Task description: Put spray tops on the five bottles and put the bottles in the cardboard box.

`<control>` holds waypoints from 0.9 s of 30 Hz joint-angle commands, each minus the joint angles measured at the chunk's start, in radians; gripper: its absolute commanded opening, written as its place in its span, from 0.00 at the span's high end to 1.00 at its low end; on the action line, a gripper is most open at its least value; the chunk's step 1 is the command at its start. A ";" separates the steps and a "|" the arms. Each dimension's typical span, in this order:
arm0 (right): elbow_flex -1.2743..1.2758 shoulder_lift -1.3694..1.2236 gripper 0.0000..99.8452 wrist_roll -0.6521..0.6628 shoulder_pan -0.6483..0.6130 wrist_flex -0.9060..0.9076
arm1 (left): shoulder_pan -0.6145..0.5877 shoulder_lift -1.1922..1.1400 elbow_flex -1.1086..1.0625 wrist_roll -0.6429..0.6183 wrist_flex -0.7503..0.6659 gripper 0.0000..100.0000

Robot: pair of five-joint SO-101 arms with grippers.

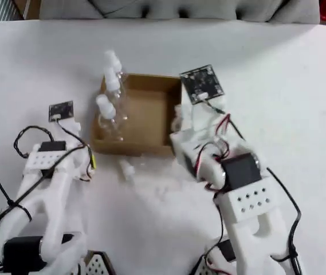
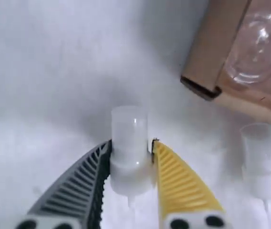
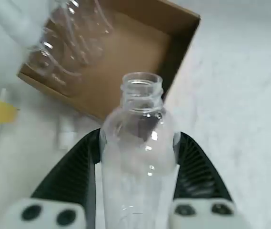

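Capped bottles (image 1: 110, 106) lie in the cardboard box's (image 1: 151, 123) left half, loose spray top (image 1: 127, 169) on the table (image 1: 277, 69) just before it, gripped spray top (image 2: 129, 152) farther left, uncapped bottle (image 3: 137, 157) beside its right wall.

Box (image 1: 148, 117) plain brown, bottle (image 3: 137, 152) clear, spray top (image 2: 129, 138) and tabletop (image 1: 266, 57) white, left claw (image 2: 131, 145) ribbed, half grey half yellow.

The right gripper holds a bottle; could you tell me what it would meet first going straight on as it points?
Probably the cardboard box, its near wall just ahead of the held bottle; depth is unclear.
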State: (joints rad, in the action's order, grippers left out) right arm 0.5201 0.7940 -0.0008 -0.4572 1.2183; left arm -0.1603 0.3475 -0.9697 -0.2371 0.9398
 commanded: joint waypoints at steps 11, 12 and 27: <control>0.064 0.260 0.98 -0.074 -0.174 -0.188 | -0.030 0.042 0.028 0.006 -0.035 0.98; 0.091 0.278 0.98 -0.074 -0.180 -0.225 | -0.030 0.042 0.028 0.006 -0.040 0.98; 0.446 0.456 0.98 -0.072 -0.216 -0.667 | -0.058 0.042 0.029 0.006 -0.057 0.98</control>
State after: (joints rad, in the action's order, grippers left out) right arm 0.9528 1.2190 -0.0652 -0.6674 0.6183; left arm -0.2033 0.3475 -0.9697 -0.2371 0.9045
